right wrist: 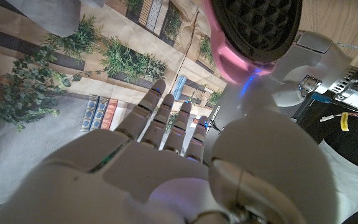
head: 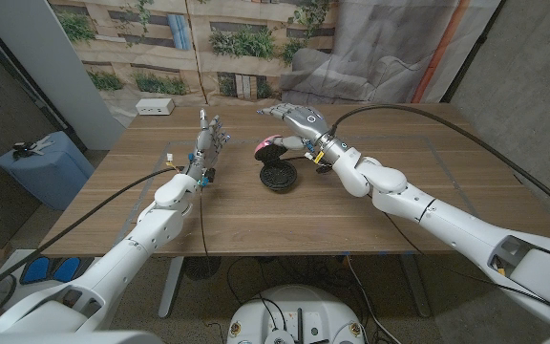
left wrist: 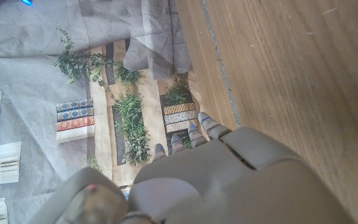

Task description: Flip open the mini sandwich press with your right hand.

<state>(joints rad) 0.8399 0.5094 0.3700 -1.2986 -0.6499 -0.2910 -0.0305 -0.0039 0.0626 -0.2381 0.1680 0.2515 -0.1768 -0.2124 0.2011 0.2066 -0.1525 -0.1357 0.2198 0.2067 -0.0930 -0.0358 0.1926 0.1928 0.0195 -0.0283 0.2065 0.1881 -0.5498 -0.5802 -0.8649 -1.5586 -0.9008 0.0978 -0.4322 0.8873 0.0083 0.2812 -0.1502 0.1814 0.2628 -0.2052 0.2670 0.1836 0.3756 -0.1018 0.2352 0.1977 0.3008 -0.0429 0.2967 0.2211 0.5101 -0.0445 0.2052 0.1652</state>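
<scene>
Currently the mini sandwich press (head: 277,164) sits near the middle of the wooden table (head: 351,215), a little to the far side, just left of my right hand (head: 301,125). Its pink lid (head: 268,146) is already tipped up toward the far side, and the round black lower plate (head: 278,179) lies flat on the table facing up, so I judge the flip as largely made. In the right wrist view the lid's ribbed black inner plate (right wrist: 258,22) shows with a pink rim around it.

My right hand hovers over the raised lid, fingers (right wrist: 166,121) stretched out and slightly parted, palm down. I cannot tell whether my thumb touches the pink rim; I see no firm hold.

My left hand (head: 207,143) stands upright at the left, well apart from the press, fingers straight up and spread apart, holding nothing.

Handling judgement: small appliance, rigid plastic shell, probably light, so the base could slide or tip if I push the lid hard. Shell looks smooth, likely slippery under my fingers. Best hold is the pink rim opposite the hinge, hooked from below. Hinge is the weak spot; avoid forcing past its stop
</scene>
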